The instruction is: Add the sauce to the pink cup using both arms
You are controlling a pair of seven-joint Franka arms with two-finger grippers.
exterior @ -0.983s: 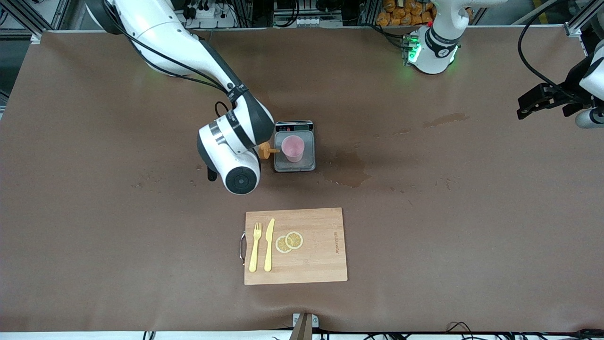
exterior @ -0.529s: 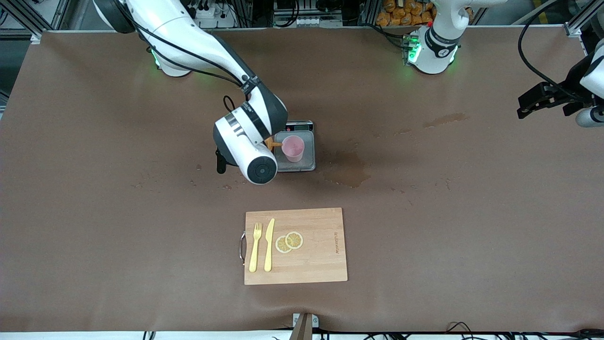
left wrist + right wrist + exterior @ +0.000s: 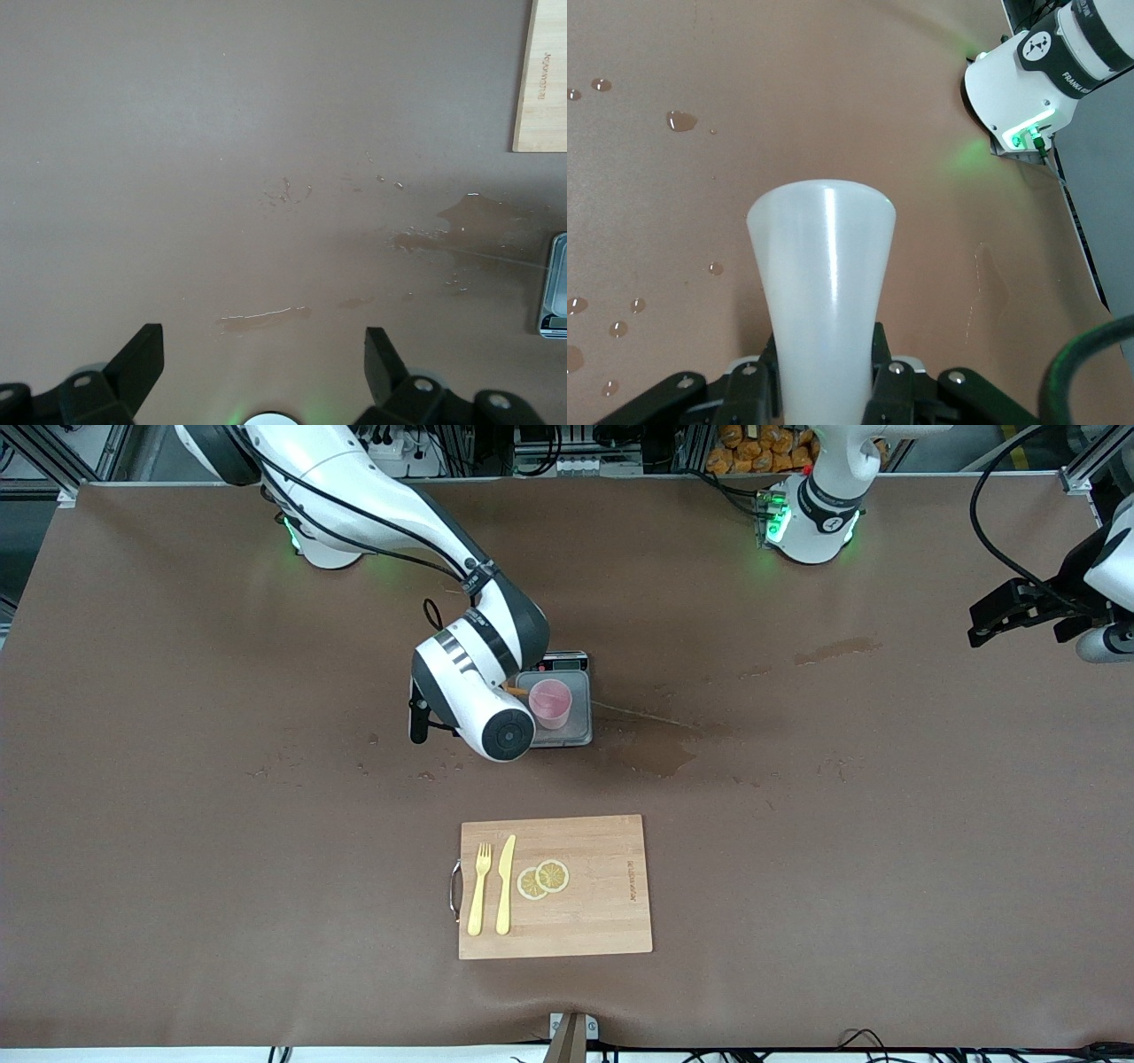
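"FRANKA" can be read on a white arm base in the right wrist view. The cutting board carries a small printed mark — too small to read.

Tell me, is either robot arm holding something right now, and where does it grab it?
The right pincer holds the sauce bottle by its whitish body, beside the pink cup. The left pincer is open and holds nothing.
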